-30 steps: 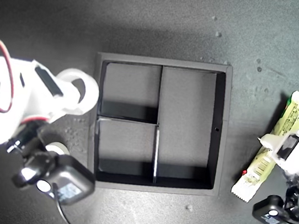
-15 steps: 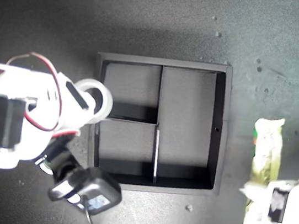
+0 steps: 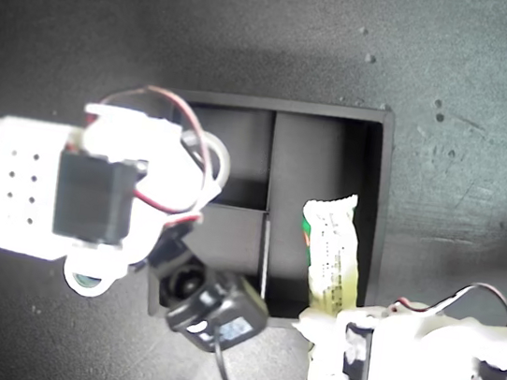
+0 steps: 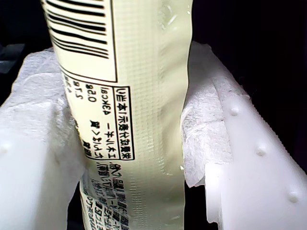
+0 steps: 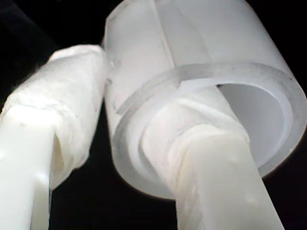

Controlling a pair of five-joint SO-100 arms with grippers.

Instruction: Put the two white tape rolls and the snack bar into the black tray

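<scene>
Exterior view first: both arms had swung inward from the outer sides of the dark counter (image 3: 491, 110) a second before and now hung over the square black tray with raised walls and three compartments (image 3: 380, 198). At about four o'clock of the tray, my first end effector (image 3: 327, 337) carried the long snack bar in its pale cream-and-yellow-green wrapper (image 3: 331, 253), whose free end already lay above the long compartment; earlier it had been well off the tray at three o'clock. At nine o'clock, my second end effector (image 3: 202, 166) had brought a white ring-shaped tape roll (image 3: 216, 168) over the tray's small compartments. The other roll lay on the counter left of the tray, partly hidden by the arm.

First wrist view: the padded white fingers (image 4: 204, 134) were clamped on either side of the bar (image 4: 139, 120).

Second wrist view: one finger (image 5: 211, 163) passed through the roll's hole, the other (image 5: 62, 124) pressed its outer wall (image 5: 192, 43), pinching it firmly.

Both loads looked ready for lowering and release; nothing was in the tray yet.
</scene>
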